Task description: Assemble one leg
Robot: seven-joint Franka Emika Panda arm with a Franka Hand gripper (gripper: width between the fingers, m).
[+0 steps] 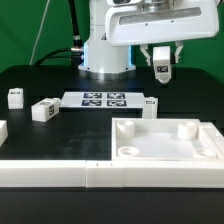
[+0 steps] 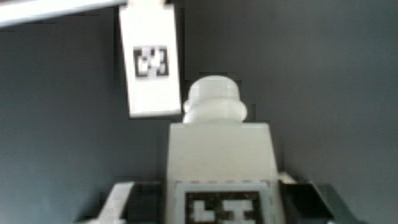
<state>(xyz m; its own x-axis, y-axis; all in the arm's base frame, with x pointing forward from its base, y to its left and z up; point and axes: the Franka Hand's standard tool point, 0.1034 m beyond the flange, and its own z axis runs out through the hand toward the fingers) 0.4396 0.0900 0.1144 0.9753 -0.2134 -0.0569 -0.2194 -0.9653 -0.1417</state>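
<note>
One leg [image 1: 162, 71] in end effector [image 1: 162, 66], long axis seemingly upright, narrow end down

The gripper [image 1: 162, 60] hangs above the black surface [image 1: 60, 140], jaws closed on the leg [image 1: 162, 70], tag facing the camera. The marker board [image 1: 105, 98] lies flat near the arm base [image 1: 105, 55]. A loose leg [image 1: 15, 97] and a second loose leg [image 1: 43, 110] are at the exterior view's left. The white panel [image 1: 160, 148] lies at the exterior view's right.
</note>
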